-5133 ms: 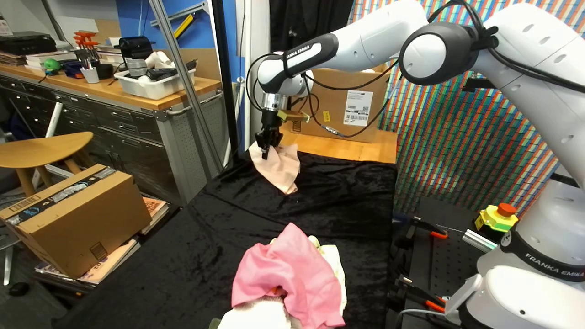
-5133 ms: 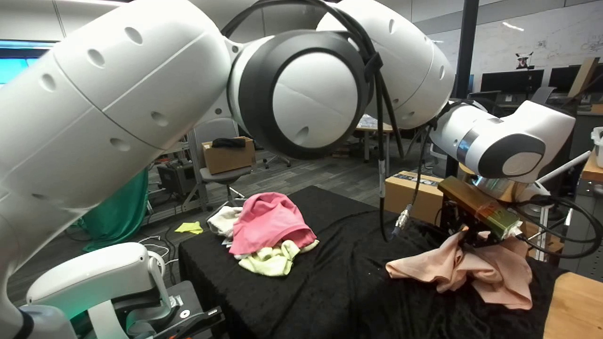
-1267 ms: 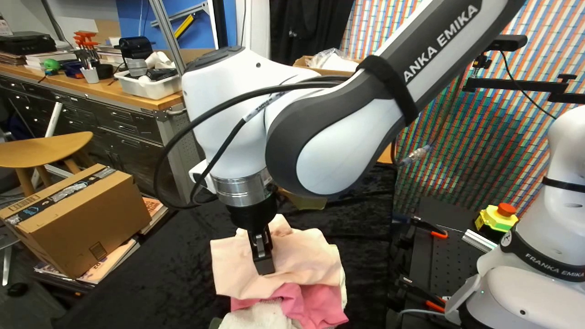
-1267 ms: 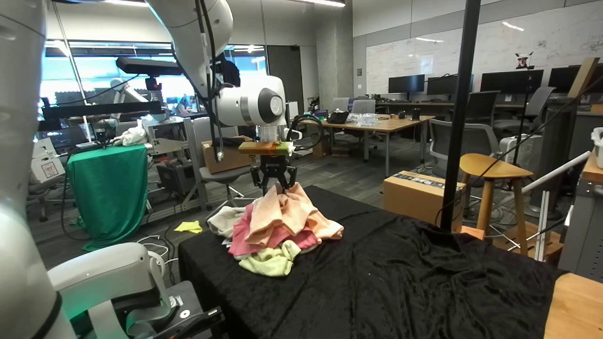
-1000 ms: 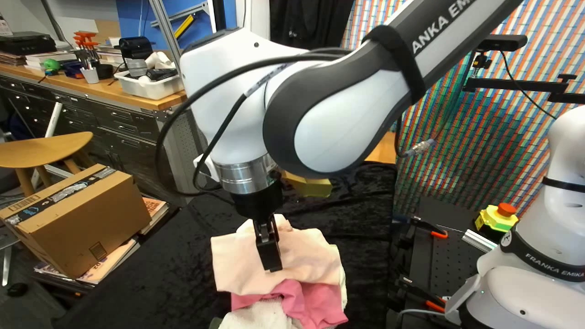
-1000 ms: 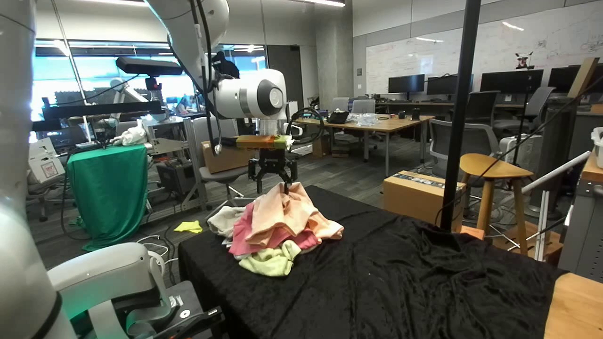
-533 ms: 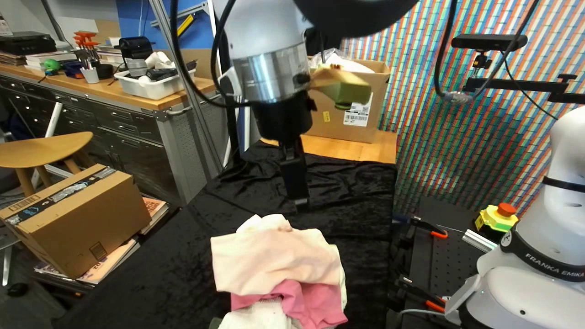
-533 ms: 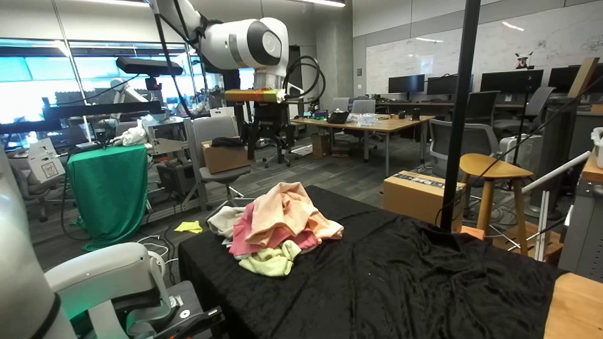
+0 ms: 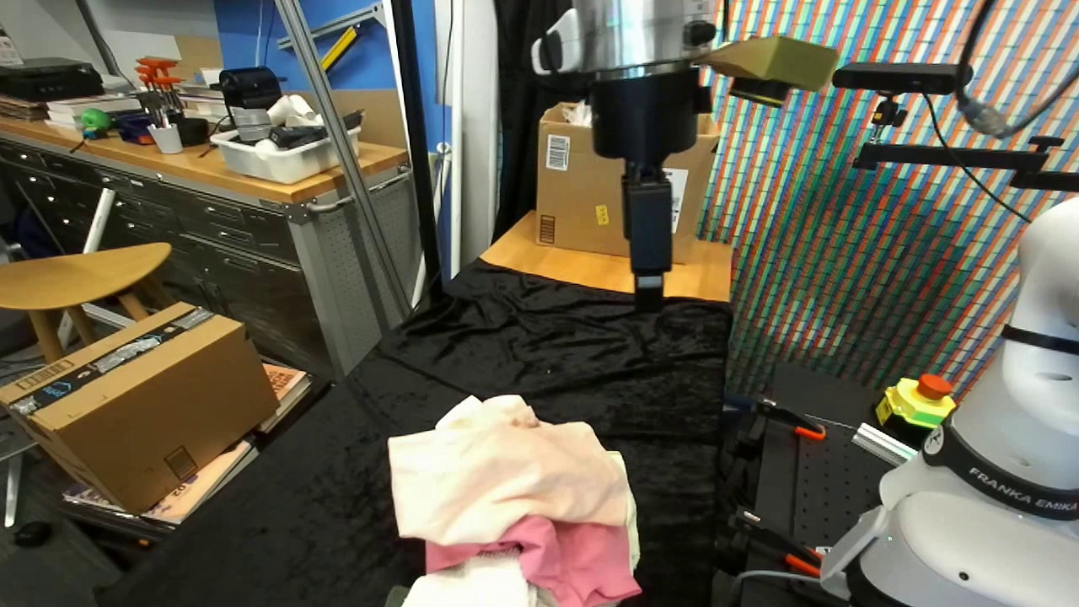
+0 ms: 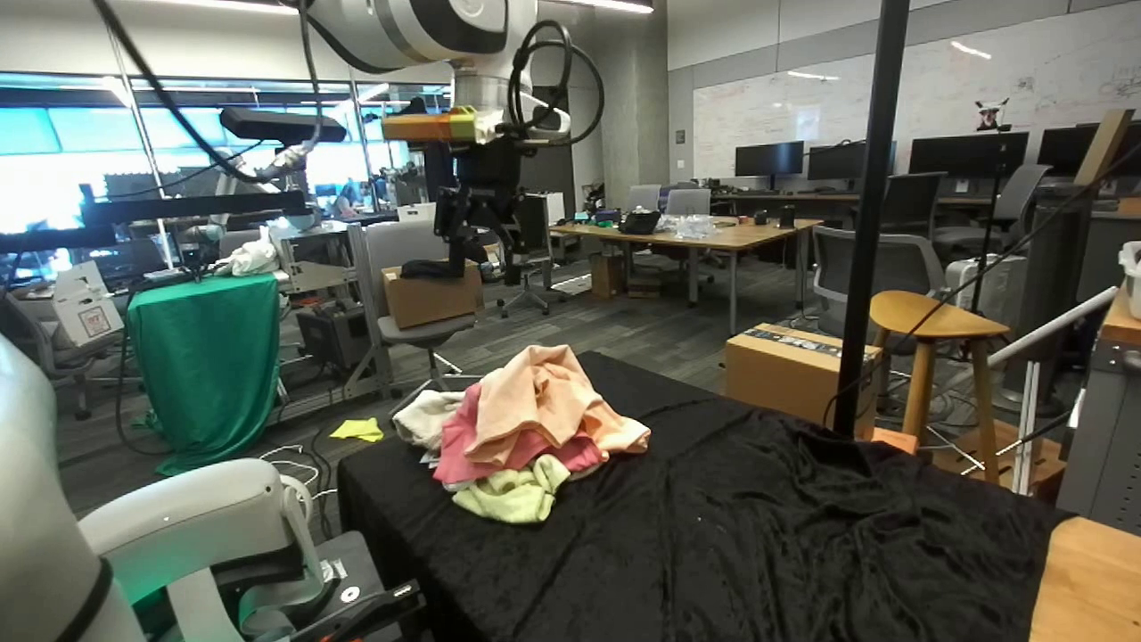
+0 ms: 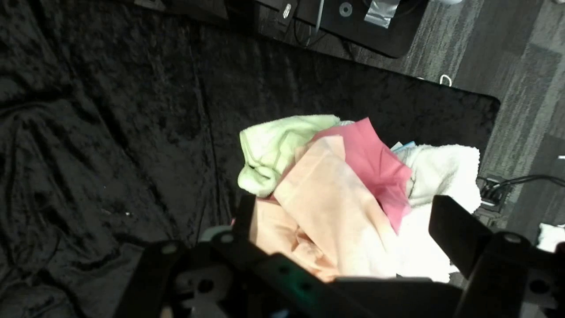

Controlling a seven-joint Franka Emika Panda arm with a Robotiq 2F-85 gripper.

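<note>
Above the velvet-draped desk, the hand hangs spread wide, well apart from the crumpled peach cloth below. That peach cloth lies uppermost, partly over a pink cloth. A pale green cloth shows at one edge; beside the pink cloth lies what is probably a white towel, partly washed out in the wrist view.
</note>
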